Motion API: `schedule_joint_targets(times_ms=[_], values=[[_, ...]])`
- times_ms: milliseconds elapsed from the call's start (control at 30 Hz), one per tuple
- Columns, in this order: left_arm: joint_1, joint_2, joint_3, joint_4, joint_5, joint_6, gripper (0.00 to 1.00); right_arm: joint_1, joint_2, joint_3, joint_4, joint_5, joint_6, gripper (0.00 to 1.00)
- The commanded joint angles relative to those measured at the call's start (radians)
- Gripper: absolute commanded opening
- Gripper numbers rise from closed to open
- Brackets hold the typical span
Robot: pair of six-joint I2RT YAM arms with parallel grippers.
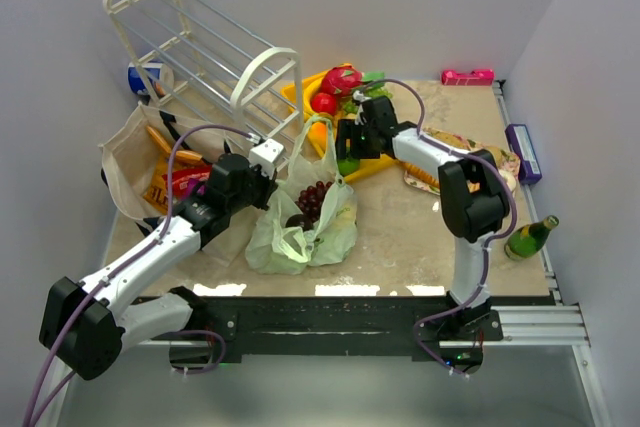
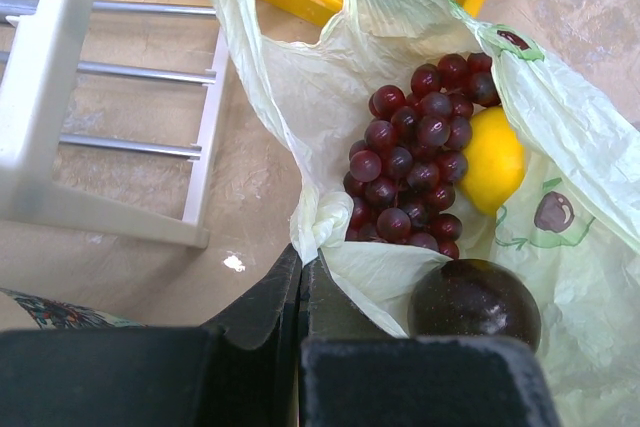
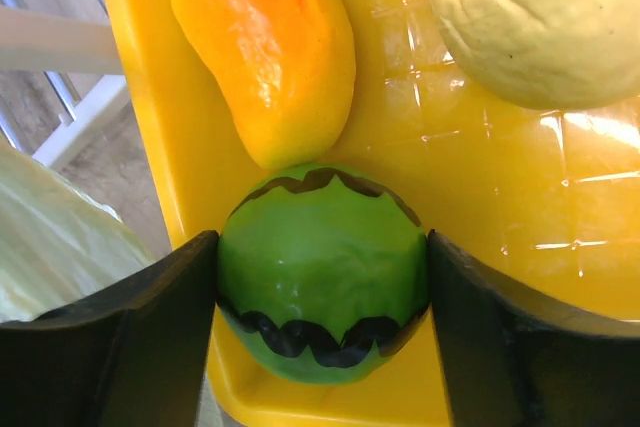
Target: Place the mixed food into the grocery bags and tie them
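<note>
Right gripper (image 3: pixel 320 252) clasping green ball (image 3: pixel 322 292), bag (image 2: pixel 585 132) stretched lengthwise toward tray (image 3: pixel 480 182)

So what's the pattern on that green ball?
Round green toy fruit: black zigzag bands; right wrist view.

I see my left gripper (image 1: pixel 266 183) at the edge of the green bag (image 1: pixel 336 229), grapes (image 1: pixel 314 199) just to its right, and my right gripper (image 1: pixel 350 150) over a green fruit (image 1: pixel 346 166).

Overhead plus wrist close-ups, sharing tray (image 3: pixel 500 197)
</note>
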Motion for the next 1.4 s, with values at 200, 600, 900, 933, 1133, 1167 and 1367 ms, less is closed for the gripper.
schedule_joint_targets(times_ms=[200,600,900,933,1133,1167,1367], values=[[-0.005,-0.005,0.017,0.05,0.004,0.012,0.0,0.002,-0.227,0.005,-0.079,0.129,-0.049,0.35],[-0.003,-0.006,0.015,0.051,0.014,0.009,0.0,0.255,-0.457,-0.111,-0.039,-0.024,-0.042,0.26],[-0.005,-0.019,0.009,0.05,0.002,0.008,0.0,0.428,-0.368,-0.186,-0.007,-0.119,0.015,0.23],[-0.005,-0.022,0.009,0.051,0.001,0.008,0.0,0.451,-0.367,-0.209,0.008,-0.136,0.024,0.24],[-0.007,-0.017,0.009,0.051,0.001,0.008,0.0,0.534,-0.318,-0.262,0.091,-0.179,0.089,0.37],[-0.007,-0.019,0.008,0.051,-0.005,0.006,0.0,0.537,-0.315,-0.269,0.102,-0.188,0.098,0.41],[-0.005,-0.026,0.003,0.05,-0.004,0.006,0.0,0.539,-0.362,-0.275,0.067,-0.135,0.089,0.85]])
